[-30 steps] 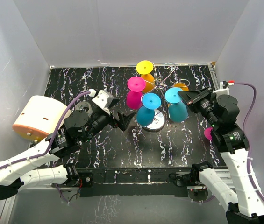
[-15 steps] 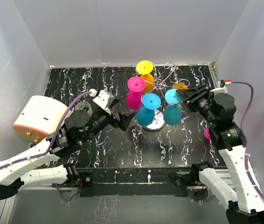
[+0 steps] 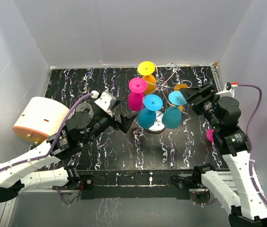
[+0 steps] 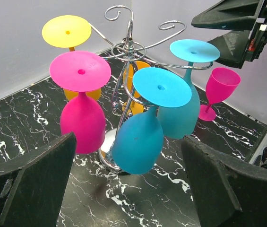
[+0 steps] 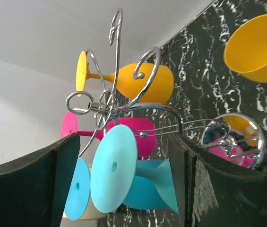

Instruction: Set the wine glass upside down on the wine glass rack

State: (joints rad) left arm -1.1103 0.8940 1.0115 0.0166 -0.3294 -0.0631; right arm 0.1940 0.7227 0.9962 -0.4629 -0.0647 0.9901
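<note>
1. At the middle of the table (image 3: 76, 82) stands the wine glass rack (image 4: 129, 46), its shiny round base on the black marbled top
2. From a wire arm on its right side hangs the cyan wine glass (image 3: 171, 117), foot up, bowl down and tilted, just beside a blue glass (image 3: 147, 117) hung the same way
3. Right gripper (image 3: 191, 96) sits at that foot, jaws spread wide, fingers clear of it, gripping nothing
4. Left gripper (image 3: 129, 122) hovers left of the rack, jaws wide apart, nothing between them
5. A magenta glass (image 3: 211, 135) stands upright near the table's right edge
</note>
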